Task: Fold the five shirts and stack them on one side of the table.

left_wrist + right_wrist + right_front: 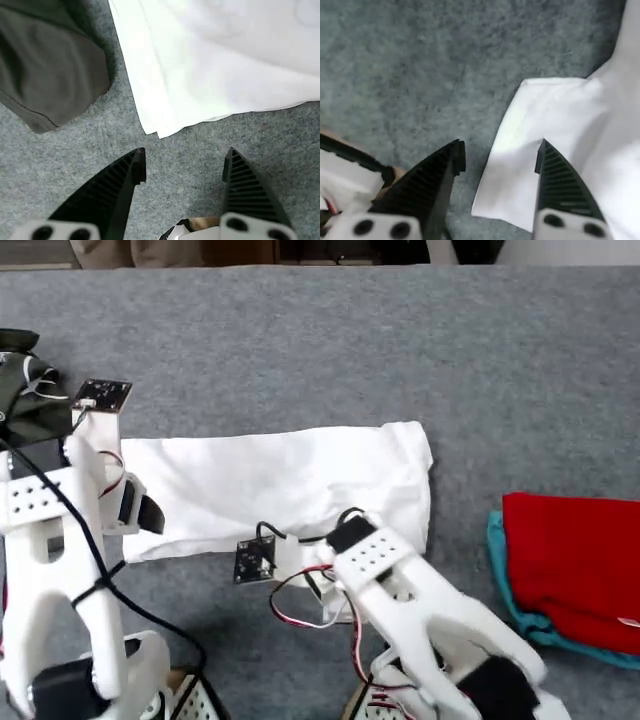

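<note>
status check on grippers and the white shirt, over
Left gripper open, beside white shirt corner. Right gripper open over its edge. Dark shirt close by left gripper. Red shirt on teal shirt.

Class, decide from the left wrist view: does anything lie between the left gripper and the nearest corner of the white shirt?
Nothing visible does. Only bare grey table cover separates the open left gripper from the white shirt corner. The dark shirt lies off to one side.
</note>
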You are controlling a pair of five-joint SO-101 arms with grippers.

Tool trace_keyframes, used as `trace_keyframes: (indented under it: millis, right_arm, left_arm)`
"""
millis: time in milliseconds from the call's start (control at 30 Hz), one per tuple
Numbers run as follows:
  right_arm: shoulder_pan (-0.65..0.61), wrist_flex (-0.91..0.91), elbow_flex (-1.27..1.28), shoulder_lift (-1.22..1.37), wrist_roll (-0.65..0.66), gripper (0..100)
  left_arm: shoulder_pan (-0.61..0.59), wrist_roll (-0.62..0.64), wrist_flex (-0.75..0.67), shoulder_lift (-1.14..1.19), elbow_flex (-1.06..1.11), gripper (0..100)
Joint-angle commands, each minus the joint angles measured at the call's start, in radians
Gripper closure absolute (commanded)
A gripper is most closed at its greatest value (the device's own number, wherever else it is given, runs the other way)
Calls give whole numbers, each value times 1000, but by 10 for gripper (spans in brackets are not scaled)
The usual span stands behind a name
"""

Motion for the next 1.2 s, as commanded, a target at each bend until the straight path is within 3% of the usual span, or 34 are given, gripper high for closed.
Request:
trace_keyframes:
  millis: [0, 100, 367, 633, 1000, 1167]
  right_arm:
    - [-19, -57, -1, 90, -20, 753]
    - [-18, -66, -12, 133, -21, 764]
    - [33, -71, -21, 142, -21, 977]
    - [202, -92, -93, 136, -20, 979]
    - [217, 229, -486, 136, -15, 979]
    - [269, 236, -641, 173, 23, 994]
  left_arm:
    - [3, -3, -3, -50, 3, 742]
    - [3, -3, -2, -50, 2, 742]
    - [3, -3, 0, -50, 2, 742]
    - [3, -3, 0, -50, -2, 742]
    - [3, -6, 0, -50, -2, 742]
    - [3, -6, 0, -50, -3, 742]
